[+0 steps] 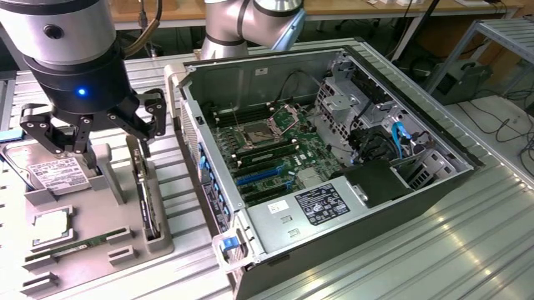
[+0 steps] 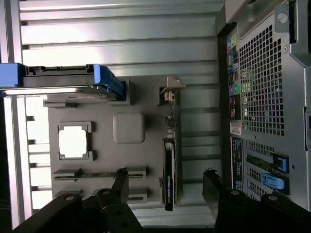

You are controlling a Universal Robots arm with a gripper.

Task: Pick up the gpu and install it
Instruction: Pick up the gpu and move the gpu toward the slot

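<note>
Ribbed metal table (image 1: 467, 250) carries a grey tray (image 1: 104, 215) where the gpu (image 2: 169, 165) stands on edge, near the open computer case (image 2: 262, 73). The gripper (image 2: 166, 173) hangs over it, jaws wide and empty. Likely a light, stiff, fragile card (best pinched across its flat faces).

- worktop (image 1: 467, 250): ribbed bare metal, glossy, catching the light;
- computer case (image 1: 334, 240): dull grey sheet metal; rear panel perforated;
- tray (image 1: 117, 234): smooth matt grey plastic;
- gpu (image 2: 168, 170): dark matt face; pale metal bracket;
- hard drive (image 1: 57, 170): silvery metal with a white paper label;
- gripper (image 1: 99, 142): matt black jaws; arm (image 1: 59, 25) above in satin silver metal
</note>
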